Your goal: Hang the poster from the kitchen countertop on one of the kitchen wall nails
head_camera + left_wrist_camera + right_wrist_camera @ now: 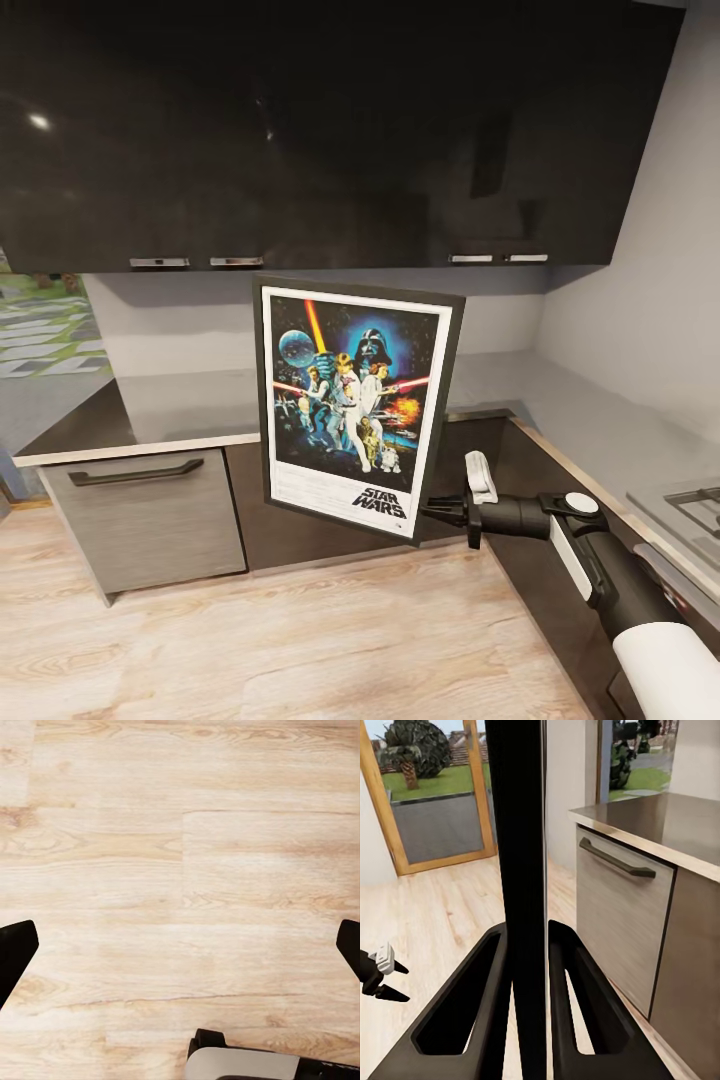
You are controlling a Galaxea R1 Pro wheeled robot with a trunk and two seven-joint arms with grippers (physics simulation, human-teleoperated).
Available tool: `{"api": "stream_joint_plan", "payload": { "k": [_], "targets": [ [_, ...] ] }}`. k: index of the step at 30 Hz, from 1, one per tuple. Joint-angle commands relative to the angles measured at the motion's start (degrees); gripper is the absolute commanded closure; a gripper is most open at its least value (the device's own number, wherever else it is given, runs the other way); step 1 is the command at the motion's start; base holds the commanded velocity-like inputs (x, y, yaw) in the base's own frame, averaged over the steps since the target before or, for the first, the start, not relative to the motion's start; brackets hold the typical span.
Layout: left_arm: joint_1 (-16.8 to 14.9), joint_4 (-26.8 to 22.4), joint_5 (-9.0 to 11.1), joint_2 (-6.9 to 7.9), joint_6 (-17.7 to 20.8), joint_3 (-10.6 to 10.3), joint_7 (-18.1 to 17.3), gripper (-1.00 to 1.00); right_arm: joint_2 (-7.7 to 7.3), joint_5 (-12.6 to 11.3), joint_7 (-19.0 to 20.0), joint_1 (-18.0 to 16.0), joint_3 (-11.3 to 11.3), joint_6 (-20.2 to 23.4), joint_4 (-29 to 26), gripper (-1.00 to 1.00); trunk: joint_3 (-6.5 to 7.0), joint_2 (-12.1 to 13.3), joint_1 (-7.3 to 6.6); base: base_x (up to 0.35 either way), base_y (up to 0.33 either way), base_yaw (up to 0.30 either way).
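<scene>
Right gripper (437,511) was clamped on the lower right edge of the black-framed, white-bordered Star Wars poster (352,400), holding it upright off the matte grey kitchen countertop (190,405), probably for carrying to a wall nail. Left gripper (180,945) hung wide apart over the light wood floor (180,832), idle.

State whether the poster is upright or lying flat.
Upright, slightly tilted: the poster is off the kitchen countertop, its lower right corner pinched by the right gripper, whose fingers clamp its edge.
</scene>
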Motion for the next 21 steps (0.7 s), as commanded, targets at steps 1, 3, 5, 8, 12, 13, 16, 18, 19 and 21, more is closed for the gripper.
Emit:
{"api": "stream_joint_plan", "payload": {
  "k": [1,3,5,8,12,13,16,18,19,21],
  "targets": [
    [0.0,0.0,0.0,-0.03,0.0,0.2,-0.4,-1.0,-0.06,-0.4,0.1,0.0,0.2,0.8,0.0,1.0,-0.01,0.0,0.02,0.0,0.0,0.0],
    [0.0,0.0,0.0,-0.03,0.0,0.2,-0.4,-1.0,-0.06,-0.4,0.1,0.0,0.2,0.8,0.0,1.0,-0.01,0.0,0.02,0.0,0.0,0.0],
    [0.0,0.0,0.0,-0.03,0.0,0.2,-0.4,-1.0,-0.06,-0.4,0.1,0.0,0.2,0.8,0.0,1.0,-0.01,0.0,0.02,0.0,0.0,0.0],
    [0.0,0.0,0.0,-0.03,0.0,0.2,-0.4,-1.0,-0.06,-0.4,0.1,0.0,0.2,0.8,0.0,1.0,-0.01,0.0,0.02,0.0,0.0,0.0],
    [0.0,0.0,0.0,-0.03,0.0,0.2,-0.4,-1.0,-0.06,-0.4,0.1,0.0,0.2,0.8,0.0,1.0,-0.01,0.0,0.02,0.0,0.0,0.0],
    [0.0,0.0,0.0,-0.03,0.0,0.2,-0.4,-1.0,-0.06,-0.4,0.1,0.0,0.2,0.8,0.0,1.0,-0.01,0.0,0.02,0.0,0.0,0.0],
    [0.0,0.0,0.0,-0.03,0.0,0.2,-0.4,-1.0,-0.06,-0.4,0.1,0.0,0.2,0.8,0.0,1.0,-0.01,0.0,0.02,0.0,0.0,0.0],
    [0.0,0.0,0.0,-0.03,0.0,0.2,-0.4,-1.0,-0.06,-0.4,0.1,0.0,0.1,0.8,0.0,1.0,-0.01,0.0,0.02,0.0,0.0,0.0],
    [0.0,0.0,0.0,-0.03,-0.1,0.2,-0.4,-1.0,-0.08,-0.4,0.1,0.0,0.1,0.8,0.0,1.0,-0.01,0.0,0.02,0.0,0.0,0.0],
    [0.0,-0.1,0.0,-0.03,-0.1,0.2,-0.4,-1.0,-0.1,-0.5,0.1,0.0,0.1,0.8,0.0,1.0,-0.01,0.0,0.02,0.0,0.0,0.0]
  ]
}}
